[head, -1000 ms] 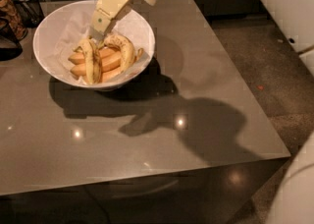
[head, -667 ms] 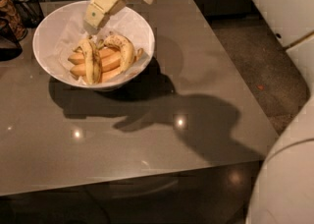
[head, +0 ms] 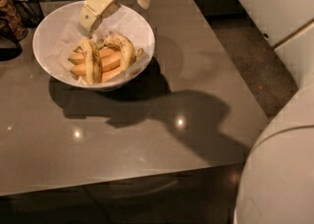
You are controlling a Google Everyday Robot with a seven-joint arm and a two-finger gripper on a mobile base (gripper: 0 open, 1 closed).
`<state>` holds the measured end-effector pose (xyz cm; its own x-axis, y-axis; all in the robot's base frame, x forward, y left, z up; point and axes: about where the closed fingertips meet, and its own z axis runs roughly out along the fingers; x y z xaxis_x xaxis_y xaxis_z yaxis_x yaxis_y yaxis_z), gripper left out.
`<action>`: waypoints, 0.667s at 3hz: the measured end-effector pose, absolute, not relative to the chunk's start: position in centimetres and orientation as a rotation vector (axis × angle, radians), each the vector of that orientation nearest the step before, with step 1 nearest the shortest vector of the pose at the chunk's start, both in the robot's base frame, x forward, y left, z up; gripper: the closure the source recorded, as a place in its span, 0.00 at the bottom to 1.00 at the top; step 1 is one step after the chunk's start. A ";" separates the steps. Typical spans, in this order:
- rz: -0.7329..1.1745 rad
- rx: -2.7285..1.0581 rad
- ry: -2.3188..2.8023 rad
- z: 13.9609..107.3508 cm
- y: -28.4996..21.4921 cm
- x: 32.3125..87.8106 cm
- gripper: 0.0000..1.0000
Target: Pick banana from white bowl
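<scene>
The white bowl [head: 49, 36] stands at the table's back left, lined with crumpled white paper. In it lies the banana [head: 124, 49], curved, yellow and brown-speckled, on the right of the pile. A yellow banana with a long dark streak [head: 91, 61] lies to its left, and smooth orange-yellow bananas [head: 109, 64] lie between and below them. My cream-coloured gripper [head: 87, 21] hangs over the bowl's back part, above and to the left of the banana, apart from it. Nothing shows in it.
The bowl stands on a glossy grey-brown table [head: 147, 134] whose right edge drops to a speckled floor [head: 255, 66]. A dark wire basket [head: 14, 7] stands at the far left. My white body [head: 279, 169] fills the lower right corner.
My gripper has drawn back to the left, from just over the bananas to the bowl's back part. The bananas have not moved.
</scene>
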<state>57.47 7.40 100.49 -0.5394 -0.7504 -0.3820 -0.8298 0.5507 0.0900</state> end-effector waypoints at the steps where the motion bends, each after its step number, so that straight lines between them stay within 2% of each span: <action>1: 0.373 -1.292 2.524 99.5 7.5 57.6 0.05; 2: 0.367 -1.271 2.556 98.7 7.3 58.1 0.21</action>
